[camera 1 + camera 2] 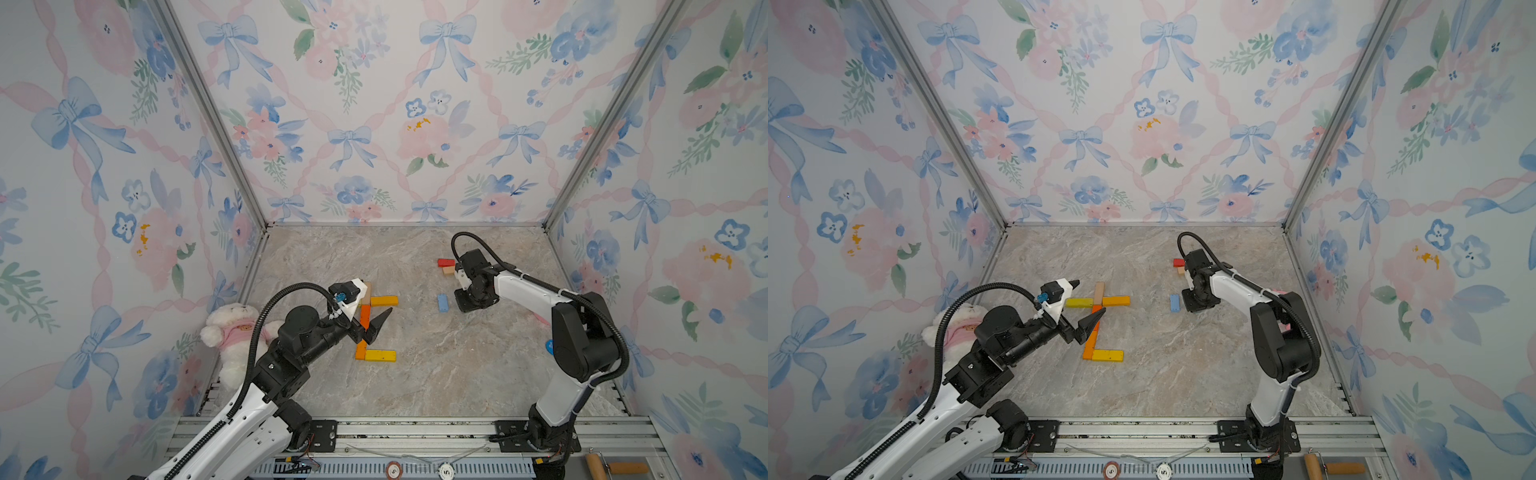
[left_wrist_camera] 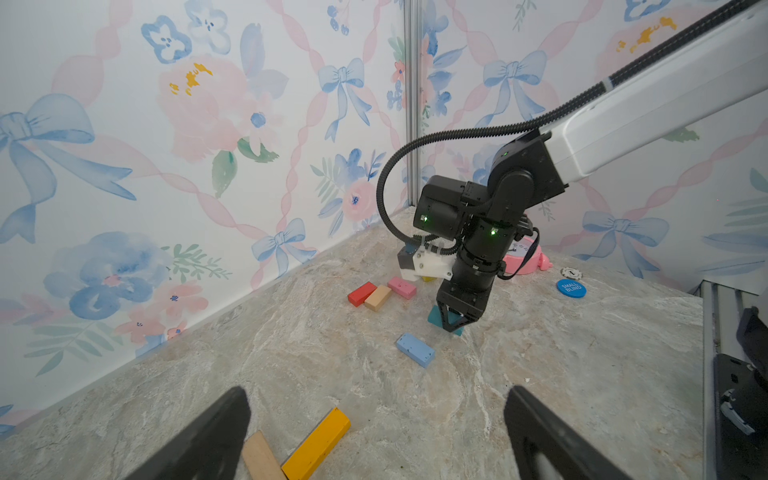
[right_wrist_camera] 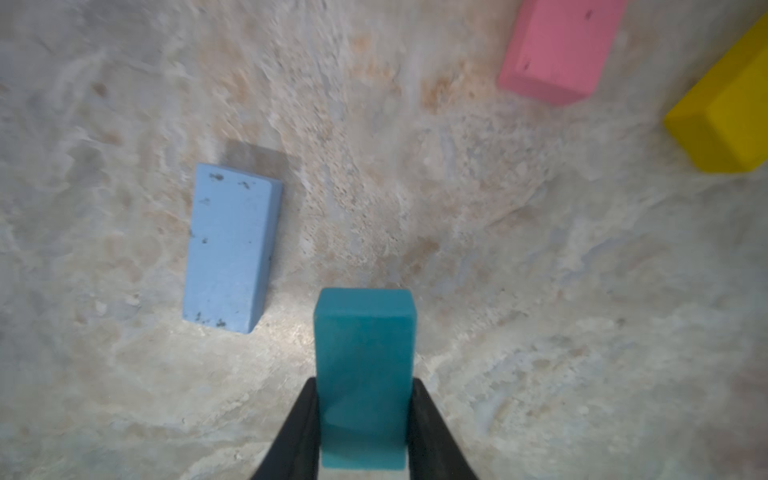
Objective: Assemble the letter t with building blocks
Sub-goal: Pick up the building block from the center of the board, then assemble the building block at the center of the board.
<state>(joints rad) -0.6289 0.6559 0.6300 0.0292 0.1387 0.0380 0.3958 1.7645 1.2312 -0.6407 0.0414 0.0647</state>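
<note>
Right gripper [image 3: 363,386] — jaws narrow, pinching the teal block [image 3: 365,332] across its short width. One finger sits flat on each long side, tips about mid-length. The block is low at the tabletop [image 3: 540,291]; can't tell whether it's lifted clear or resting.

The light-blue block [image 3: 230,249] lies just beside it, not touching. Further off are the pink block [image 3: 557,50] and the short yellow block [image 3: 723,120]. The red block [image 2: 362,293] and peach block [image 2: 377,297] lie side by side, touching, toward the back wall.

Handling, my read: painted wood, light, rigid, nothing fragile. The smooth faces are the risk — the block can pivot between the fingers if gripped off-centre. Take it across the narrow width at mid-length, as here.

Left gripper [image 2: 376,395] is wide open and empty, hovering over the build on the left side of the table. The build is an orange stem [image 1: 1092,343] with a yellow bar [image 1: 1079,302] and an amber bar [image 1: 1116,301] as crossbar, either side of a tan block [image 1: 1099,291]. A yellow foot [image 1: 1108,355] sits at the stem's near end. The letter looks mostly laid; where the teal piece goes I can't tell.
</note>
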